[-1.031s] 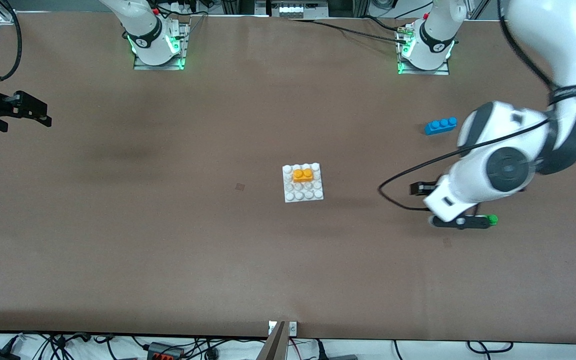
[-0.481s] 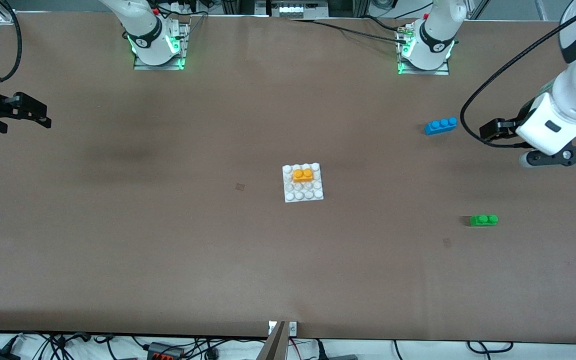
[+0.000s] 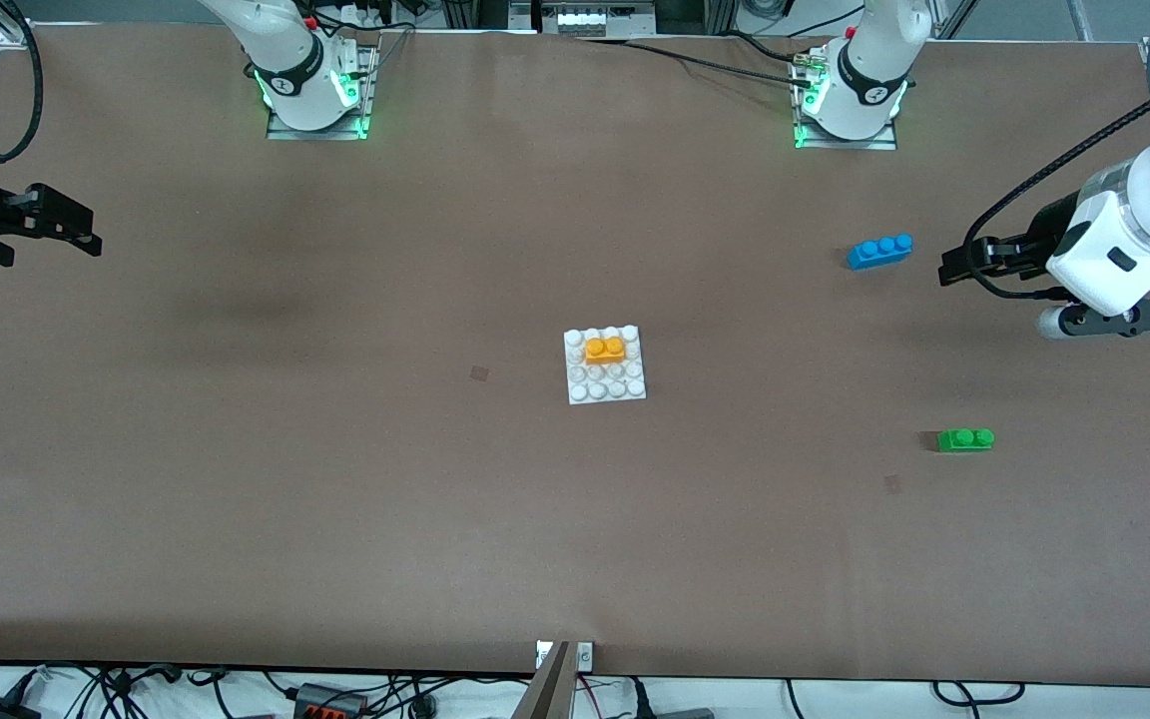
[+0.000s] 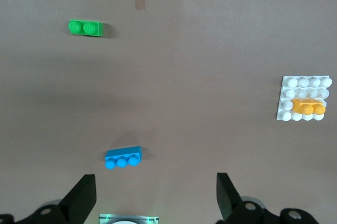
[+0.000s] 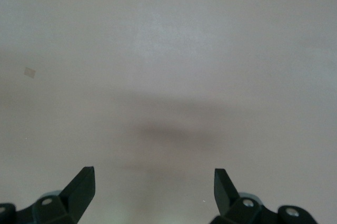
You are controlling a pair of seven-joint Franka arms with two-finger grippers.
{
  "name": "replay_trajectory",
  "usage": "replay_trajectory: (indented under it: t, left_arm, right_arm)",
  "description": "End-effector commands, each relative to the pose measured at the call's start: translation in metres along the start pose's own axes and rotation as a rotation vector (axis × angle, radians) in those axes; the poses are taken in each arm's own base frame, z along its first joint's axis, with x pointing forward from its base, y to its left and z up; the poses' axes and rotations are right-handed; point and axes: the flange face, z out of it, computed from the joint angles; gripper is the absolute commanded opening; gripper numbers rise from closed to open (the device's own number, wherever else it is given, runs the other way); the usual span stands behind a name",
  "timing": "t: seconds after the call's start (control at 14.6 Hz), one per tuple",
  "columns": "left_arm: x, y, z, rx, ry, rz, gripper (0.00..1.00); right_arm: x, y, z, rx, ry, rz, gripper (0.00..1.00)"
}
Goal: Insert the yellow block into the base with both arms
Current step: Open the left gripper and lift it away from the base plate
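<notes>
The yellow block (image 3: 604, 349) sits on the base (image 3: 605, 389), seated on the studs in the second row from the edge that lies farthest from the front camera, both of its studs facing up; the left wrist view shows it there too (image 4: 308, 107), lying flat on the white plate (image 4: 304, 87). The base lies flat near the middle of the table (image 3: 335, 499), with no gripper touching it. Toward the left arm's end, the blue brick (image 3: 879, 250) lies farther from the front camera than the base, and the green brick (image 3: 965, 439) lies nearer to it; the two are well apart. The left gripper (image 3: 964, 262) hangs in the air high above the table, fingers spread wide and holding nothing. The right gripper (image 3: 71, 225) waits over the right arm's end of the table, fingers (image 5: 81, 184) likewise apart and empty.
</notes>
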Motion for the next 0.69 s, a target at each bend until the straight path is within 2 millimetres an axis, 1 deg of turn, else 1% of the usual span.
replay_trajectory:
  t: [0.0,0.14,0.41,0.48,0.55,0.62]
  left_arm:
    - [-0.024,0.001,0.005,0.046,0.048,0.020,1.00]
    - [-0.034,0.001,0.012,0.048,0.082,0.029,1.00]
    - [-0.031,-0.005,0.014,0.050,0.098,0.043,1.00]
    - [-0.035,-0.005,0.019,0.053,0.088,0.044,1.00]
    - [-0.040,-0.005,0.021,0.055,0.090,0.044,1.00]
    - [-0.039,-0.005,0.020,0.054,0.094,0.045,1.00]
  right_arm:
    - [-0.001,0.002,-0.006,0.002,0.003,0.013,1.00]
    - [-0.001,0.004,-0.005,0.002,0.003,0.016,1.00]
    - [0.000,0.004,-0.004,0.002,0.000,0.016,1.00]
    - [0.000,0.004,-0.004,0.002,0.000,0.016,1.00]
    - [0.000,0.004,-0.003,0.002,-0.001,0.016,1.00]
    - [0.001,0.003,-0.003,0.002,0.000,0.013,1.00]
